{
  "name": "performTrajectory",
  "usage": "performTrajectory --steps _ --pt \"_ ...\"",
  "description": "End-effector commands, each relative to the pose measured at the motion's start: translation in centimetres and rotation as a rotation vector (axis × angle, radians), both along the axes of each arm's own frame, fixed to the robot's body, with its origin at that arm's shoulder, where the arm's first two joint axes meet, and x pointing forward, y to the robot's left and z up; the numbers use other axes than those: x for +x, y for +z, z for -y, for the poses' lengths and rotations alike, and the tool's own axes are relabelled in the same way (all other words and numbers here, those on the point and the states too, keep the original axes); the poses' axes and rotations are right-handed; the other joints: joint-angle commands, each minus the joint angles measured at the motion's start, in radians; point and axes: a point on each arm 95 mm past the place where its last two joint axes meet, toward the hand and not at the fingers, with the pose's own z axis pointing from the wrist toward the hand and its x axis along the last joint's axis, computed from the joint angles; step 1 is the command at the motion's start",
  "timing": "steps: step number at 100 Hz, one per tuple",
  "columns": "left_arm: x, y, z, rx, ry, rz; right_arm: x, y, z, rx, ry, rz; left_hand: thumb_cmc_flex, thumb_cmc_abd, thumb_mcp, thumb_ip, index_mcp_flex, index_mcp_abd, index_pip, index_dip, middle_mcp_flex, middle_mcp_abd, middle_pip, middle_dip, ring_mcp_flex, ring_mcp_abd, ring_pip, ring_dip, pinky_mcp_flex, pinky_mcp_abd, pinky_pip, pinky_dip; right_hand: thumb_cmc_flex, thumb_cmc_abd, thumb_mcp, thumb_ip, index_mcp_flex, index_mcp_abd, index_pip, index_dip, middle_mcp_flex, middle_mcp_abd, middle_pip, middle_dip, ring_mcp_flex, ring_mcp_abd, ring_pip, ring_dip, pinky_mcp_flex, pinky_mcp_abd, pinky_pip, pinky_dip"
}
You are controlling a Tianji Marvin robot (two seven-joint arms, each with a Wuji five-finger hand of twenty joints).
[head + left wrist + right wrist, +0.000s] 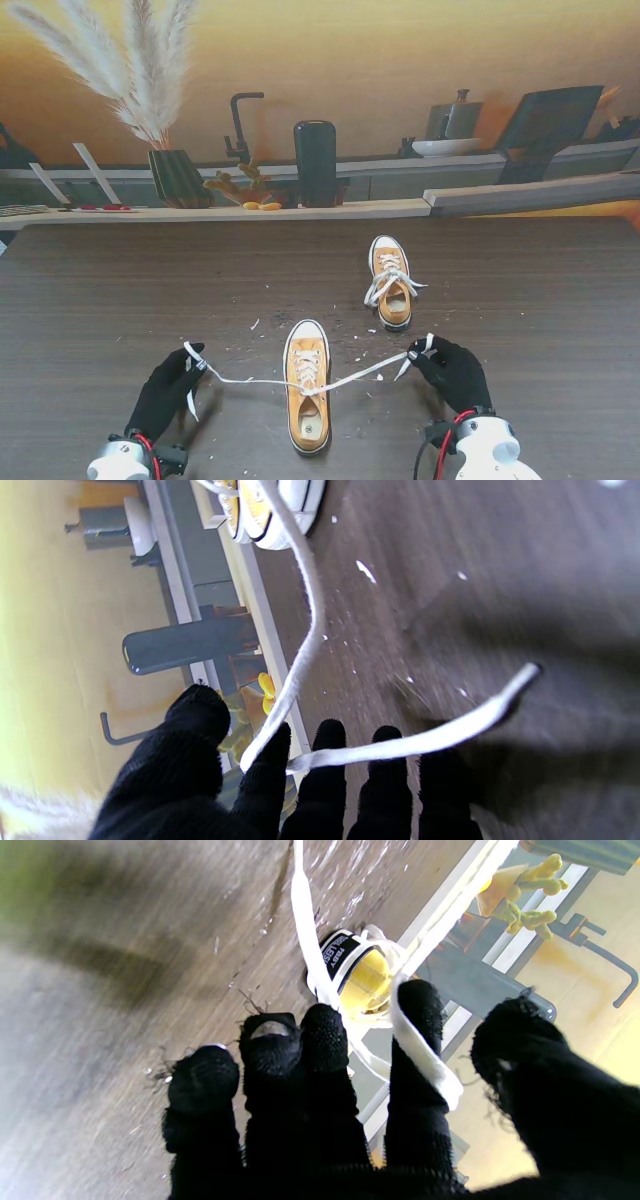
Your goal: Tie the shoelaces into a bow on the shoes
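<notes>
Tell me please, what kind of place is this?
Probably a staged lab table dressed as a kitchen, not a real one. A dark wooden table stands before a printed-looking backdrop with a faucet and a counter. Two yellow shoes lie on the table.

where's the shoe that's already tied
In the stand view, the tied shoe sits right of centre on the table, farther from me than the shoe being laced.
</notes>
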Motion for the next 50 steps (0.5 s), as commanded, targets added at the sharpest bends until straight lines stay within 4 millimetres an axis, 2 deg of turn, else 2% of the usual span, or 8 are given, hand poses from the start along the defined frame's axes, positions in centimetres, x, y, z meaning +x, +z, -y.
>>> performTrajectory --steps 1,9,14,20,29,36,42,50 --pt "-0.2 0.1 -0.5 0.028 -0.012 -0.013 -0.2 0.1 0.1 -0.007 0.018 -0.011 -0.047 0.037 -0.042 0.008 -0.022 -0.018 -0.04 -0.037 -0.027 -0.025 -0.032 -0.035 -0.015 -0.018 -0.025 -0.023 -0.012 -0.002 -0.04 -0.001 -0.031 0.009 -0.04 0.031 -0.049 -0.061 -0.019 -0.047 -0.024 0.017 -0.005 -0.012 -0.02 -0.024 0.002 0.041 -0.011 -0.019 0.0 0.018" --pt "-0.3 0.0 -0.8 0.124 -0.025 -0.007 -0.3 0.1 0.3 -0.015 0.029 -0.022 -0.049 0.039 -0.049 0.01 -0.007 -0.014 -0.076 -0.066 -0.02 -0.021 -0.041 -0.045 -0.007 -0.016 -0.024 -0.016 -0.002 0.0 -0.041 0.006 -0.025 0.008 -0.039 0.053 -0.103 -0.104 -0.035 -0.083 -0.021 0.013 -0.003 -0.015 -0.019 -0.025 0.002 0.041 -0.009 -0.02 0.0 0.02" --pt "-0.4 0.0 -1.1 0.187 -0.028 -0.003 -0.3 0.2 0.3 -0.019 0.033 -0.028 -0.049 0.039 -0.049 0.013 0.011 -0.004 -0.093 -0.083 -0.01 -0.02 -0.04 -0.046 0.005 -0.014 -0.017 -0.008 0.013 0.003 -0.03 0.016 -0.029 0.008 -0.026 0.11 -0.151 -0.122 -0.034 -0.106 -0.014 0.012 -0.005 -0.018 -0.012 -0.019 -0.003 0.041 -0.004 -0.02 0.002 0.022" --pt "-0.5 0.1 -1.3 0.25 -0.027 0.0 -0.4 0.2 0.4 -0.032 0.041 -0.045 -0.045 0.036 -0.045 0.016 0.047 0.002 -0.091 -0.09 0.019 -0.013 -0.028 -0.039 0.03 -0.012 0.003 0.006 0.037 0.009 -0.003 0.031 -0.014 -0.006 -0.014 0.117 -0.231 -0.163 -0.016 -0.162 -0.004 0.009 -0.005 -0.017 -0.002 -0.019 -0.004 0.041 0.005 -0.023 0.005 0.023" --pt "-0.7 0.3 -1.7 0.325 -0.031 -0.007 -0.5 0.3 0.6 -0.055 0.049 -0.066 -0.025 0.029 -0.023 0.029 0.12 0.0 -0.071 -0.087 0.074 -0.004 -0.011 -0.031 0.076 -0.006 0.048 0.027 0.074 0.02 0.061 0.046 0.016 -0.039 0.017 0.121 -0.353 -0.212 0.013 -0.164 0.033 0.003 -0.008 -0.019 0.029 -0.007 -0.004 0.039 0.032 -0.019 0.015 0.024" --pt "-0.8 0.5 -2.1 0.379 -0.045 -0.017 -0.6 0.3 0.7 -0.071 0.051 -0.085 -0.025 0.016 0.011 0.057 0.112 -0.011 -0.074 -0.082 0.082 -0.008 -0.011 -0.029 0.085 -0.01 0.065 0.028 0.082 0.021 0.095 0.034 0.041 -0.066 0.049 0.123 -0.426 -0.249 0.037 -0.161 0.051 -0.007 -0.006 -0.018 0.044 -0.007 0.0 0.039 0.049 -0.018 0.021 0.022" --pt "-0.9 0.5 -2.5 0.426 -0.057 -0.019 -0.6 0.4 0.7 -0.086 0.045 -0.094 -0.034 0.002 0.045 0.081 0.123 -0.013 -0.065 -0.072 0.09 -0.013 -0.009 -0.026 0.09 -0.013 0.071 0.024 0.088 0.021 0.112 0.019 0.038 -0.066 0.054 0.121 -0.372 -0.193 0.059 -0.16 0.066 0.0 -0.009 -0.02 0.068 0.016 -0.02 0.023 0.059 -0.005 0.022 0.021" --pt "-0.9 0.6 -2.9 0.474 -0.06 -0.01 -0.7 0.5 0.9 -0.135 0.03 -0.105 -0.041 -0.015 0.075 0.088 0.177 -0.006 -0.03 -0.049 0.146 -0.009 0.013 -0.015 0.146 -0.012 0.108 0.034 0.129 0.036 0.159 0.017 0.029 -0.055 0.04 0.12 -0.205 0.012 0.051 -0.175 0.09 0.005 -0.009 -0.023 0.105 0.036 -0.029 0.006 0.096 0.012 0.037 0.02"
